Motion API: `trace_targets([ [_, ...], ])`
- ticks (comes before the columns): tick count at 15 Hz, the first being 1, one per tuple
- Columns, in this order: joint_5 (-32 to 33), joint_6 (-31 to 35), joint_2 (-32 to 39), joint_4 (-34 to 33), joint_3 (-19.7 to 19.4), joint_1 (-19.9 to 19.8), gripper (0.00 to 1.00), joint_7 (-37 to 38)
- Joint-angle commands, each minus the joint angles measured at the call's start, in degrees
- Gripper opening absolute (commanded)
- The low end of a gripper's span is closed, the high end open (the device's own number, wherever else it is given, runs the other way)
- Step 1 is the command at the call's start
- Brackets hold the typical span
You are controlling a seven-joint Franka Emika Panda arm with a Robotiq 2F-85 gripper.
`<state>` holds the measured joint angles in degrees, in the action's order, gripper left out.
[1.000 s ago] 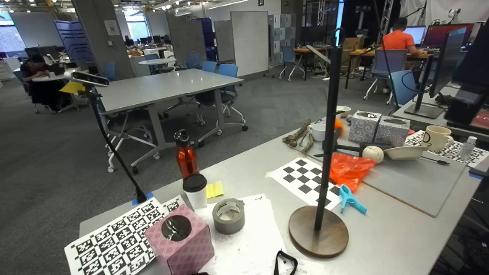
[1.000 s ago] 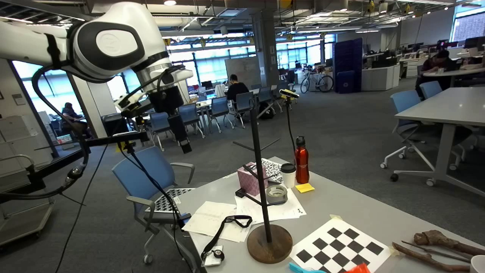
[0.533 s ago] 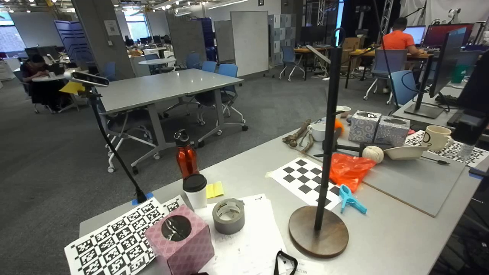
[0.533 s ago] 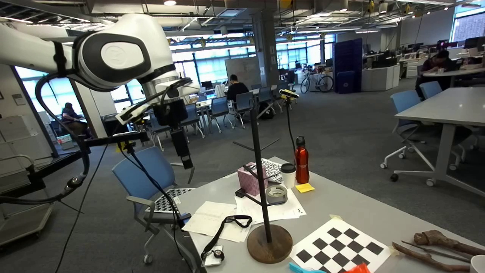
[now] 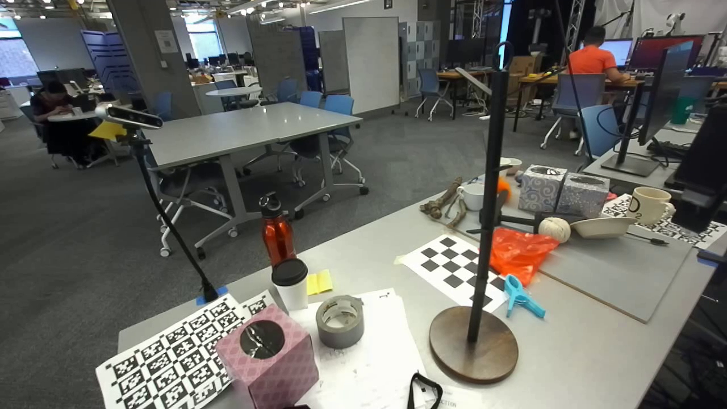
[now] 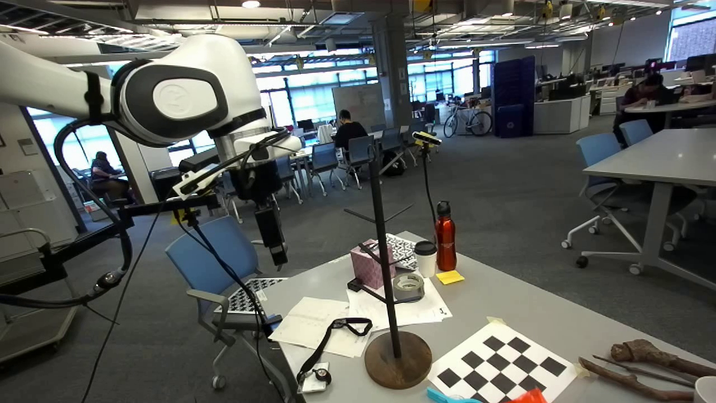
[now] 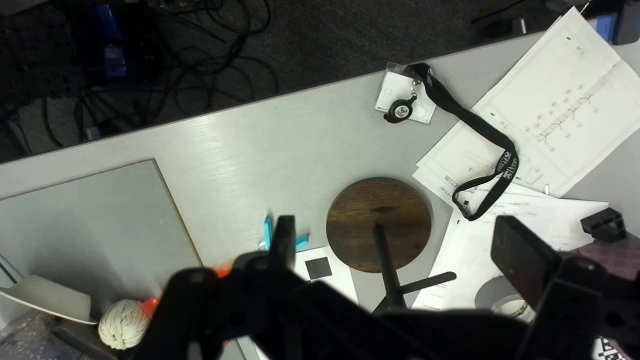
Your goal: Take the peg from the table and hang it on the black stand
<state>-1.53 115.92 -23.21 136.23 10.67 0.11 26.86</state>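
My arm [image 6: 187,101] arches high, tool [image 7: 402,245] pointing down, slightly tilted | jaws wide apart | teal peg [image 5: 517,293] lying on the pale, paper-strewn desk [image 5: 590,352], near the black stand [image 5: 492,147] | grey-carpeted office [image 5: 392,153], blue chairs [image 6: 230,240] around

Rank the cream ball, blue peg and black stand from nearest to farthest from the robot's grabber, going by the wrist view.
1. Black stand: seen through the gap of the open gripper.
2. Blue peg: just left of the stand, partly hidden by the gripper.
3. Cream ball: far lower left of the picture, well beyond the peg.
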Motion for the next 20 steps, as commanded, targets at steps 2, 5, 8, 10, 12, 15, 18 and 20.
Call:
trace_targets([
  [2, 0.17, -0.13, 0.04, -0.1, -0.39, 0.42, 1.0, 0.12],
  [5, 0.52, 0.2, 0.39, -0.01, -0.53, 0.07, 1.0, 0.27],
  [8, 1.27, 1.15, 1.04, 0.59, -1.39, -1.04, 1.0, 0.41],
  [10, 2.18, 1.48, 1.61, 0.8, -2.11, -1.84, 1.0, 0.26],
  [12, 3.12, 2.22, 2.53, 0.77, -3.0, -2.58, 1.0, 0.26],
  [15, 4.28, 5.75, 4.62, 1.04, -4.35, -4.0, 1.0, 1.57],
  [18, 4.85, 11.65, 7.46, 1.35, -5.59, -5.22, 1.0, 2.68],
  [20, 4.65, 15.39, 9.78, 1.37, -6.27, -5.74, 1.0, 3.62],
])
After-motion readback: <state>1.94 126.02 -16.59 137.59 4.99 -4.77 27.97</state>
